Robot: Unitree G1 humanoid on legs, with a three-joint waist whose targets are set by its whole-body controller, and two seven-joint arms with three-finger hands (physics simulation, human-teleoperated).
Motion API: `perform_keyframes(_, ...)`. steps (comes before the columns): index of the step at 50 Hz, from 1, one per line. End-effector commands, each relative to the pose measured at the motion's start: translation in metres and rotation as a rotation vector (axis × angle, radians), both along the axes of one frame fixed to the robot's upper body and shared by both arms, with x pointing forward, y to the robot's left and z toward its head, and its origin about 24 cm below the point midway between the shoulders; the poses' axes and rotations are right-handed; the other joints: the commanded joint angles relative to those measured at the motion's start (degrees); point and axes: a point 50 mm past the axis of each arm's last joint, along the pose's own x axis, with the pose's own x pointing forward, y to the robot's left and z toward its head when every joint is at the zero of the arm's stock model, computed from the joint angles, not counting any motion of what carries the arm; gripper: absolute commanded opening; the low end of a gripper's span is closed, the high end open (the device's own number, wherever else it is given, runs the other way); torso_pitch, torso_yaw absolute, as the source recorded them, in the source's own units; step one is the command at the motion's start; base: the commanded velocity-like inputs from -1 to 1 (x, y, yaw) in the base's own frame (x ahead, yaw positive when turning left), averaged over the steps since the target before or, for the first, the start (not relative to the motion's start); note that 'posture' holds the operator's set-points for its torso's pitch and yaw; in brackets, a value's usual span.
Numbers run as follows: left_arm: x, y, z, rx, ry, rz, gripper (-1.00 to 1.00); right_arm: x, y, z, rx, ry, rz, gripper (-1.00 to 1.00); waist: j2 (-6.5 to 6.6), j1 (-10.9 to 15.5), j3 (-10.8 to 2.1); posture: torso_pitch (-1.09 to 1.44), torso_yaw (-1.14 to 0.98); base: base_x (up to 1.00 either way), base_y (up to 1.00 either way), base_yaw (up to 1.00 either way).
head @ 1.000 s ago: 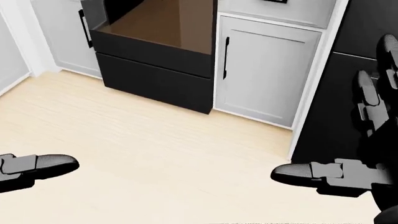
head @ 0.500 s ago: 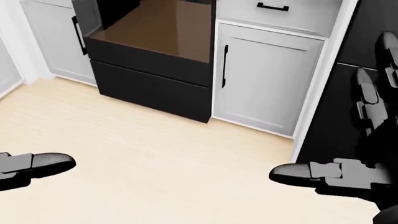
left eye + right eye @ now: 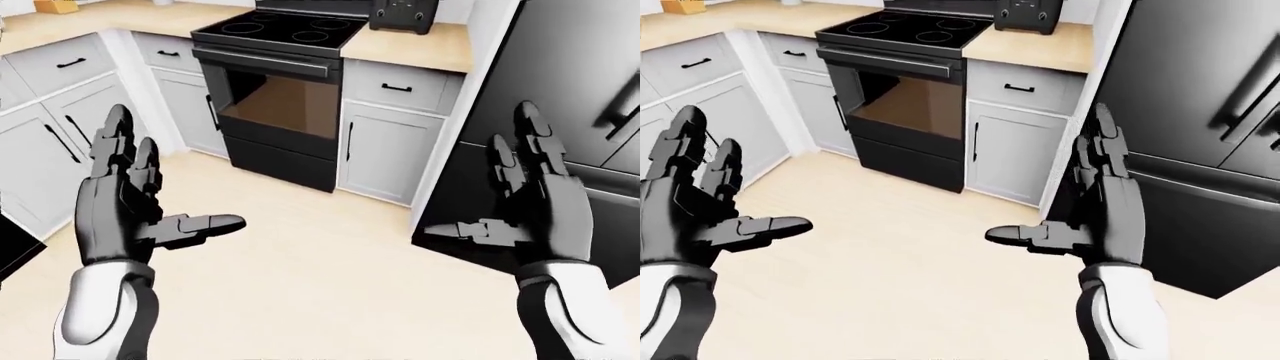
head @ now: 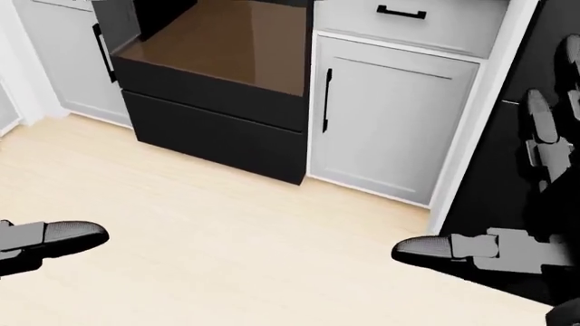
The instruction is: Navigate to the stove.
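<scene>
1. The stove (image 3: 285, 71) stands in the upper middle of the left-eye view — a black range with a dark glass cooktop, an oven door with a brownish window, and a drawer panel below it.
2. A light wooden countertop (image 3: 410, 45) flanks it on the right, carrying a dark appliance (image 3: 404, 13) in the upper part of the frame; grey cabinets (image 3: 385, 150) sit beneath it, and a tall black refrigerator (image 3: 1200, 112) fills the right side of the right-eye view.
3. The left robot hand (image 3: 135, 202) is held up at the lower left, fingers spread and thumb pointing inward, holding nothing.
4. The right robot hand (image 3: 525, 202) mirrors it at the lower right — fingers extended wide, empty.
5. Progress, as I judge it: the stove is in plain sight and roughly ahead, slightly left of centre, so finding it and turning toward it look done.
6. What is left: a stretch of pale wooden floor (image 4: 226, 238) lies between the robot and the oven door, so the approach seems unfinished — some walking toward the upper middle of the frame remains.
</scene>
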Motion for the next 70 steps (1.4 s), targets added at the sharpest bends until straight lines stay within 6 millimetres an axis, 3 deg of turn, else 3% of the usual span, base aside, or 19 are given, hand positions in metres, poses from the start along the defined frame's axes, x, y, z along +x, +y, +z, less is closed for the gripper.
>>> perform_keyframes(1,-0.0020,-0.0023,0.0061,0.011,-0.038,-0.012,1.00,-0.0004,0.0001,0.0032,-0.025,-0.029,-0.021,1.00,0.00,0.6,-0.88,0.00,0.00,0.00,0.00,0.00)
perform_keyframes(2,-0.0021,-0.0024,0.0064,0.011,-0.038,-0.012,1.00,-0.0002,-0.0001,0.0035,-0.024,-0.028,-0.021,1.00,0.93,0.1,-0.06,0.00,0.00,0.00,0.00,0.00)
perform_keyframes(7,-0.0018,-0.0029,0.0061,0.012,-0.039,-0.015,1.00,-0.0052,0.0015,0.0075,0.026,-0.069,0.028,1.00,2.00,-2.1,-1.95,0.00,0.00,0.00,0.00,-0.20)
perform_keyframes(12,-0.0017,-0.0027,0.0062,0.012,-0.039,-0.015,1.00,-0.0053,0.0007,0.0077,0.030,-0.066,0.027,1.00,3.45,-2.7,-0.30,0.00,0.00,0.00,0.00,-1.00)
perform_keyframes(14,-0.0021,-0.0025,0.0071,0.011,-0.040,-0.013,1.00,-0.0049,0.0006,0.0065,0.028,-0.065,0.028,1.00,5.09,-2.7,0.38,0.00,0.00,0.00,0.00,-1.00)
perform_keyframes(16,-0.0025,-0.0029,0.0080,0.009,-0.042,-0.015,1.00,-0.0049,0.0007,0.0064,0.026,-0.065,0.029,1.00,8.83,-2.3,0.48,0.00,0.00,0.00,0.00,-1.00)
perform_keyframes(27,-0.0019,-0.0025,0.0055,0.009,-0.039,-0.012,1.00,-0.0045,0.0008,0.0048,0.018,-0.061,0.026,1.00,3.77,-1.9,-0.24,0.00,0.00,0.00,0.00,-1.00)
perform_keyframes(29,-0.0014,-0.0020,0.0050,0.008,-0.040,-0.012,1.00,-0.0041,0.0000,0.0049,0.020,-0.060,0.017,1.00,2.34,-1.2,-0.33,0.00,0.00,0.00,0.00,-0.68)
perform_keyframes(32,-0.0018,-0.0022,0.0053,0.009,-0.039,-0.011,1.00,-0.0032,0.0001,0.0037,0.028,-0.047,0.014,1.00,-2.54,-0.3,-1.60,0.00,0.00,0.00,0.00,0.00)
perform_keyframes(33,-0.0020,-0.0022,0.0057,0.008,-0.040,-0.012,1.00,-0.0029,-0.0004,0.0033,0.024,-0.037,0.005,1.00,-0.18,-0.7,0.26,0.00,0.00,0.00,0.00,0.00)
perform_keyframes(34,-0.0017,-0.0022,0.0055,0.008,-0.039,-0.011,1.00,-0.0026,-0.0010,0.0030,0.025,-0.038,0.006,1.00,0.02,-0.3,0.59,0.00,0.00,0.00,0.00,0.00)
perform_keyframes(39,-0.0012,-0.0020,0.0051,0.009,-0.039,-0.012,1.00,-0.0018,0.0007,0.0013,0.025,-0.030,0.018,1.00,3.58,-1.0,-0.13,0.00,0.00,0.00,0.00,0.00)
perform_keyframes(47,-0.0015,-0.0023,0.0058,0.009,-0.039,-0.014,1.00,-0.0033,0.0024,0.0025,0.007,-0.029,0.028,1.00,2.59,-1.7,-1.92,0.00,0.00,0.00,0.03,0.00)
perform_keyframes(50,-0.0015,-0.0027,0.0059,0.008,-0.038,-0.015,1.00,-0.0027,0.0024,0.0019,0.008,-0.031,0.031,1.00,-0.43,-1.7,-1.52,0.00,0.00,0.00,0.48,0.00)
perform_keyframes(53,-0.0013,-0.0026,0.0057,0.009,-0.038,-0.013,1.00,-0.0025,0.0022,0.0015,0.008,-0.030,0.029,1.00,-0.67,-1.8,-1.98,0.00,0.00,0.00,0.47,0.00)
perform_keyframes(59,-0.0011,-0.0024,0.0053,0.009,-0.038,-0.013,1.00,-0.0024,0.0022,0.0006,0.005,-0.030,0.029,1.00,3.17,-2.5,-0.75,0.00,0.00,0.00,0.48,0.00)
perform_keyframes(62,-0.0014,-0.0023,0.0053,0.009,-0.038,-0.013,1.00,-0.0026,0.0021,0.0006,0.005,-0.030,0.029,1.00,8.82,-2.6,-2.05,0.00,0.00,0.00,0.48,0.00)
perform_keyframes(63,-0.0017,-0.0024,0.0055,0.009,-0.038,-0.013,1.00,-0.0027,0.0021,0.0005,0.005,-0.030,0.029,1.00,6.94,-2.4,-1.96,0.00,0.00,0.00,0.48,0.00)
perform_keyframes(70,-0.0027,-0.0028,0.0057,0.010,-0.038,-0.013,1.00,-0.0028,0.0022,-0.0001,0.005,-0.027,0.028,1.00,2.87,-2.0,-0.29,0.00,0.00,0.00,0.48,0.00)
